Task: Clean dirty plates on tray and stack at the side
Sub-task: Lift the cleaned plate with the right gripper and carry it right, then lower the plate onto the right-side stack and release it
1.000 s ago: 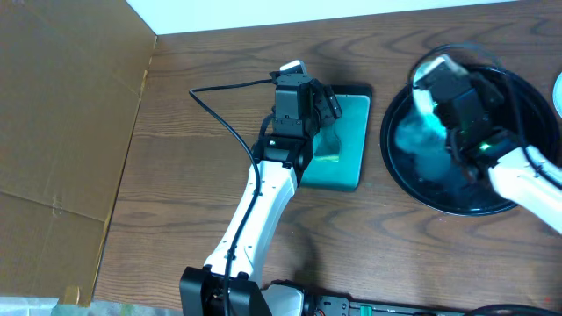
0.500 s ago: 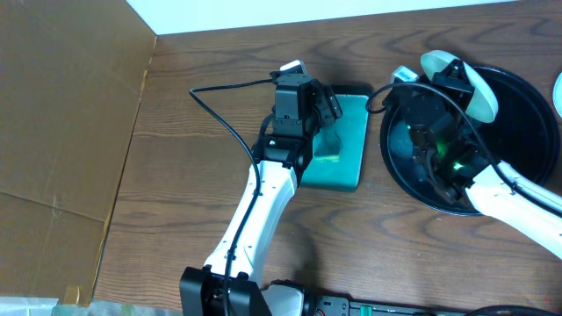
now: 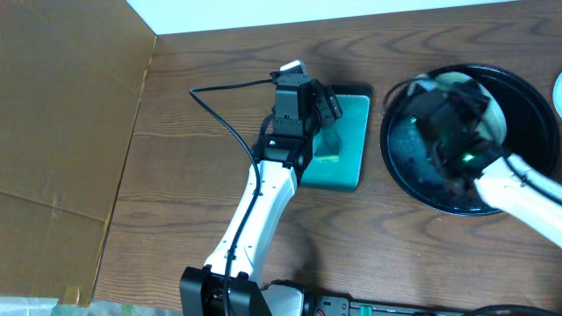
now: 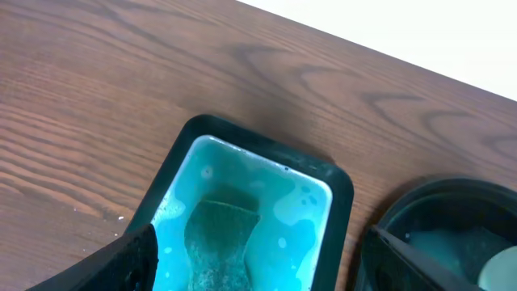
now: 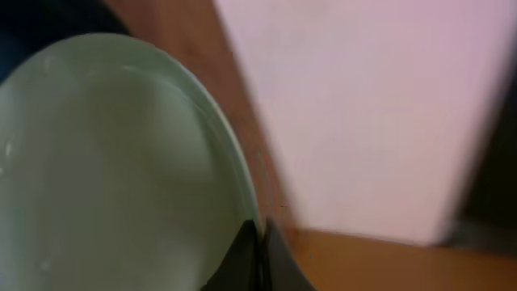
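Observation:
The round black tray (image 3: 421,184) lies at the right of the table and shows in the left wrist view (image 4: 420,222). My right gripper (image 3: 464,98) is motion-blurred above it, shut on the rim of a white plate (image 3: 488,107). In the right wrist view the fingers (image 5: 260,250) pinch the plate's (image 5: 113,162) edge. My left gripper (image 3: 325,110) hovers open over the rectangular teal dish; its fingers (image 4: 266,275) straddle the dish, empty. No teal smear can be made out on the held plate. No other plates can be seen on the tray.
The rectangular black-rimmed teal dish (image 3: 351,132) sits left of the tray, with a dark sponge-like pad (image 4: 222,234) in its liquid. A white curved edge (image 3: 558,92) shows at the far right. Cardboard (image 3: 61,114) covers the left side. A black cable (image 3: 219,114) loops beside the left arm.
The right arm has swung the held plate from the tray's upper-left rim to over the tray's middle, blurred by motion. The left arm has not moved.

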### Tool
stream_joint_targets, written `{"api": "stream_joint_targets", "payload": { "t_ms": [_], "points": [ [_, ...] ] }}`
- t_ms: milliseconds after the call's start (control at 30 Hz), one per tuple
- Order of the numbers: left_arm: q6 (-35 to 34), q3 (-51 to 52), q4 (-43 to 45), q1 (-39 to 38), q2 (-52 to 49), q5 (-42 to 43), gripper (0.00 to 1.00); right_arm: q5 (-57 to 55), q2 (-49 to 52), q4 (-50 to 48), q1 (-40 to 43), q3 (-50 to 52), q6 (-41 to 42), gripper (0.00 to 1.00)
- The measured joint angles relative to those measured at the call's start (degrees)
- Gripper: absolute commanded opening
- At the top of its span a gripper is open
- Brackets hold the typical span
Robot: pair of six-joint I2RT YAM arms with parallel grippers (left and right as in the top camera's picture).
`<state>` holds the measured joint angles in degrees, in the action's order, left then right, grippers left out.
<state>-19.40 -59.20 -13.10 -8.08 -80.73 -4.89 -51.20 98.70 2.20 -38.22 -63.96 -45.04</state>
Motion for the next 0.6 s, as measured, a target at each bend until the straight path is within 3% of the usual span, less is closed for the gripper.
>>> {"api": "stream_joint_targets", "payload": {
  "t_ms": [233,467,600],
  "points": [
    [0.00,0.00,0.02,-0.02,0.00,0.00,0.81,16.65,-1.81,6.27,12.11,-0.07,33.24,0.01],
    [0.00,0.00,0.02,0.00,0.00,-0.02,0.81,47.19,-2.36,5.97,26.12,-0.07,54.16,0.01],
    [-0.02,0.00,0.02,-0.02,0.00,-0.02,0.81,57.77,-2.36,6.14,35.87,-0.04,62.45,0.01]
  ]
}}
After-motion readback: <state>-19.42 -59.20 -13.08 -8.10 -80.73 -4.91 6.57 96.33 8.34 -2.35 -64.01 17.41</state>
